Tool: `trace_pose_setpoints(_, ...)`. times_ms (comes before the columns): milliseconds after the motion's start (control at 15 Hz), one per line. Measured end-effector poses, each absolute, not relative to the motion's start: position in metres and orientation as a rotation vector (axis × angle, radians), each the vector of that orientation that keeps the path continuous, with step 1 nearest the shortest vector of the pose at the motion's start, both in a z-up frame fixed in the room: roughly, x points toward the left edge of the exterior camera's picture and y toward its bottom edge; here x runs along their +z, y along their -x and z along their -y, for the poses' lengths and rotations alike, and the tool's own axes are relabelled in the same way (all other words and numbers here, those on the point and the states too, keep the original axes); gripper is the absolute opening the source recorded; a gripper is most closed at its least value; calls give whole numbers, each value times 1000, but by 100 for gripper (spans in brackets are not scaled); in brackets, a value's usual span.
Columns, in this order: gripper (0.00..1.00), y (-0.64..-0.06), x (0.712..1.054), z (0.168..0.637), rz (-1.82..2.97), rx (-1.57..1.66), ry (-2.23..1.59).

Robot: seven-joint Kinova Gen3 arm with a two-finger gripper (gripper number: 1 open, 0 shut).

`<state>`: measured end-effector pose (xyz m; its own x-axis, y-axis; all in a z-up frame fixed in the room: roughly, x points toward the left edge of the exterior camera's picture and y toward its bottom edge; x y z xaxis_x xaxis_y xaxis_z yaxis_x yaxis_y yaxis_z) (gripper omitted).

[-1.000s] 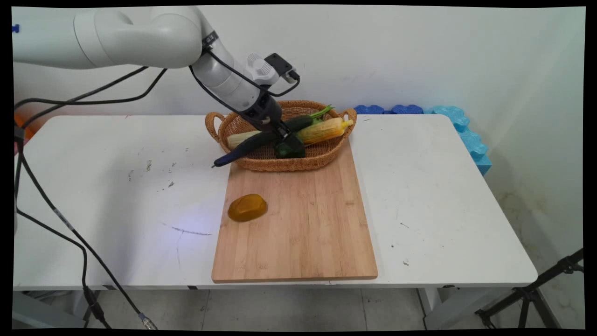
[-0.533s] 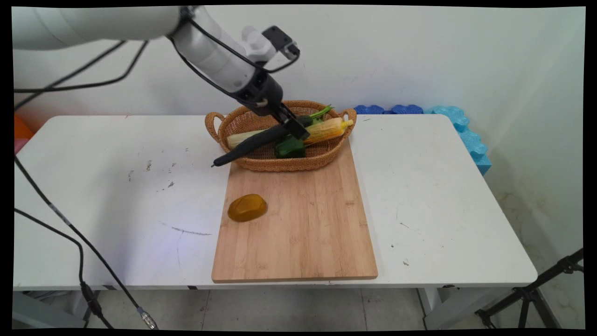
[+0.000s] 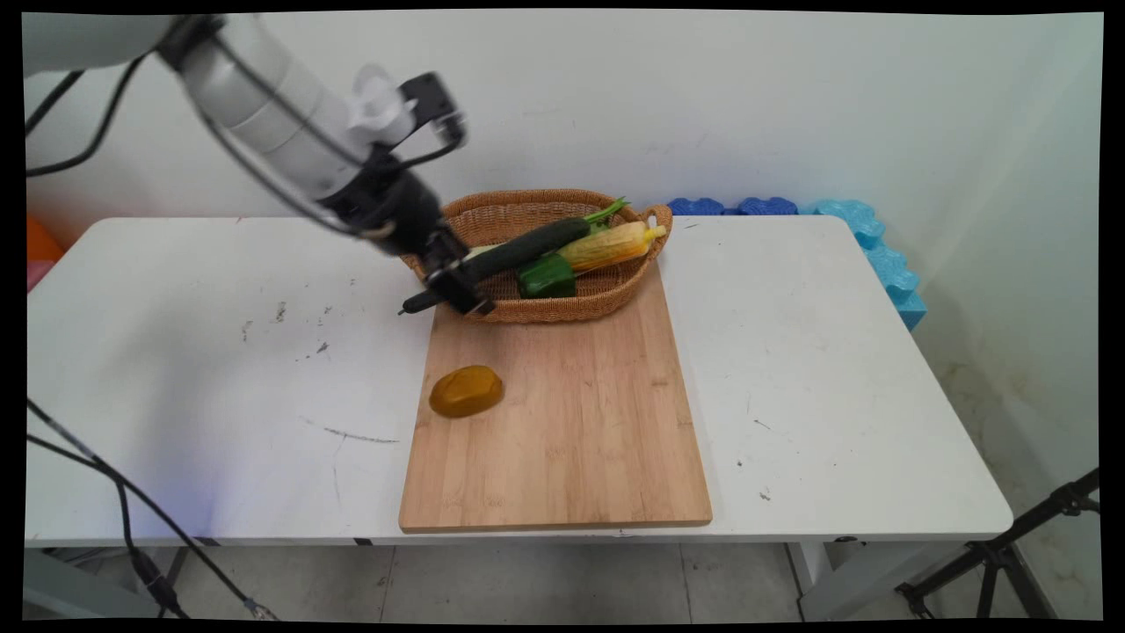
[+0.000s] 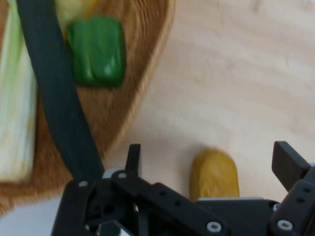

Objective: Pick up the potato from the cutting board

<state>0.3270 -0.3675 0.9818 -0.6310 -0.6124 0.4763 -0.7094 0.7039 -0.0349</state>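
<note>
Nowhere in the main view is any brand, label or writing readable. The black gripper (image 3: 459, 290) hangs low over the near left rim of a wicker basket (image 3: 615, 294), at the far end of a wooden cutting board (image 3: 571, 422) lying on the white surface (image 3: 220, 369). Its fingers cover part of a long dark cucumber (image 3: 527, 246) that slants out over the basket's rim toward the left, and from this angle it cannot be told whether they touch it. A green pepper (image 3: 545, 276) and a yellow ear of corn (image 3: 611, 246) lie in the basket beside the cucumber; a pale vegetable behind the gripper is mostly hidden. A brownish-yellow potato (image 3: 466, 391) sits on the board's left side, well apart from the basket. Blue foam blocks (image 3: 866, 237) line the wall beyond the surface.

From the hand view, the gripper (image 4: 211, 157) stands wide open and empty. The potato (image 4: 214, 174) shows between its fingers (image 4: 133, 158), on the board (image 4: 236, 73), partly cut off by the black linkage. The cucumber (image 4: 56, 93) runs just past the left finger, above the basket (image 4: 142, 98), with the pepper (image 4: 96, 51) nearby and the pale vegetable (image 4: 17, 108) cut off at the frame's edge.
</note>
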Motion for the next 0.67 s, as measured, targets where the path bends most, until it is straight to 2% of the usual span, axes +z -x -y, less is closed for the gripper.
trace_pose_setpoints(333, 100, -357, 943, 333, 2547, 269, -999)
trace_pose_setpoints(667, 100, -358, 896, 328, 2549, 257, -965)
